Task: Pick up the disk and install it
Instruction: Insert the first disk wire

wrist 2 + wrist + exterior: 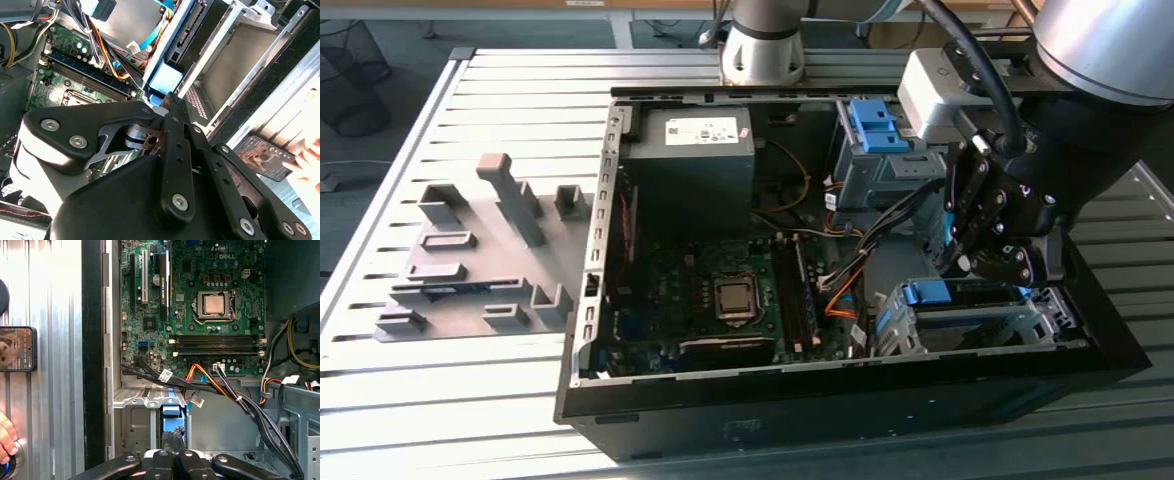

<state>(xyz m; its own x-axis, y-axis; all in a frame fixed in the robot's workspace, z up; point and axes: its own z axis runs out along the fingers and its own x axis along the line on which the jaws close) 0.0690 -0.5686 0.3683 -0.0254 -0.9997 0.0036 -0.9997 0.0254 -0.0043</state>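
The disk (945, 293) sits in the grey drive cage (1014, 330) at the near right corner of the open computer case, its blue carrier end facing up. My gripper (987, 266) hangs right over it, between the cage and the bundle of cables. In both wrist views the fingers are together, and their tips (173, 438) hang just above the blue carrier end (170, 410) in the cage slot. The same blue end (164, 80) lies just past the fingertip (170, 98). The silver body of the disk is hidden inside the cage.
A second cage at the back right holds a blue bracket (874, 125). The dark grey box (691, 150), motherboard (707, 290) and loose cables (210, 385) fill the case. Grey fixtures (480, 250) stand at the exterior view's left. A phone (17, 356) and a person's hand (5, 440) lie beside the case.
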